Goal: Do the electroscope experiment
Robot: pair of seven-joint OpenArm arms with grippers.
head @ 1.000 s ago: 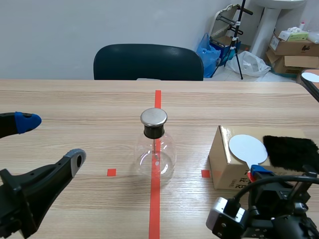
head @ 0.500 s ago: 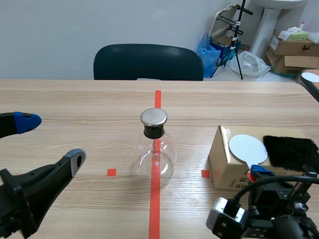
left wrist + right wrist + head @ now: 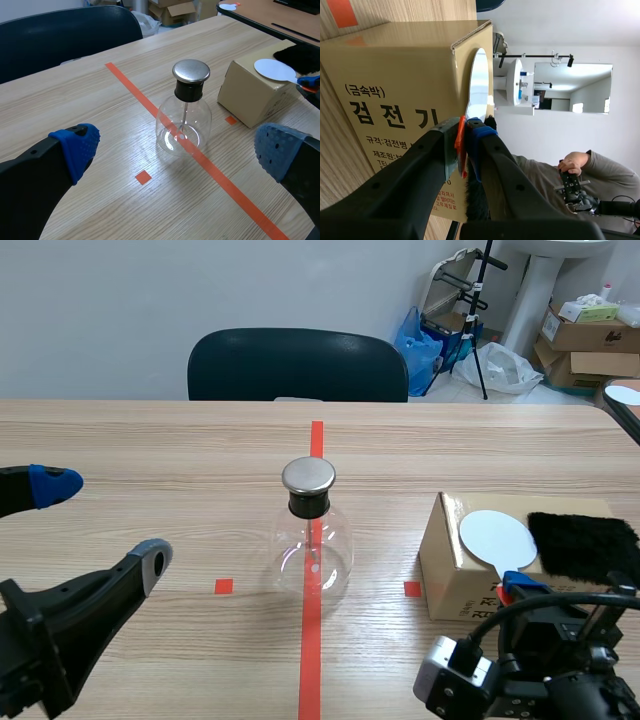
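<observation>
Nearest the robot are its two grippers. The left gripper (image 3: 102,521) hangs well above the table (image 3: 150,440) with its fingers spread wide and nothing between them. The right gripper (image 3: 464,139) is clamped on the orange handle of the one paddle (image 3: 497,537), a flat white disc that lies on top of the one cardboard box (image 3: 455,578). That gripper sits against the box's near face.

One black furry cloth (image 3: 582,543) lies on the box top too, just beside the disc on the side away from the middle.

One glass flask (image 3: 312,550) stands upright at the middle of the table, on the red tape line (image 3: 310,650). It has a black neck and a round metal cap (image 3: 308,475). It stands ahead of the left gripper and between its spread fingers in the left wrist view. The box is near it but apart, and nothing lies between them.

Across the table is one dark chair (image 3: 297,365), pushed up to the far edge. Behind it on the floor are two cartons (image 3: 590,350), a blue bag (image 3: 418,337) and a black stand (image 3: 480,300).
</observation>
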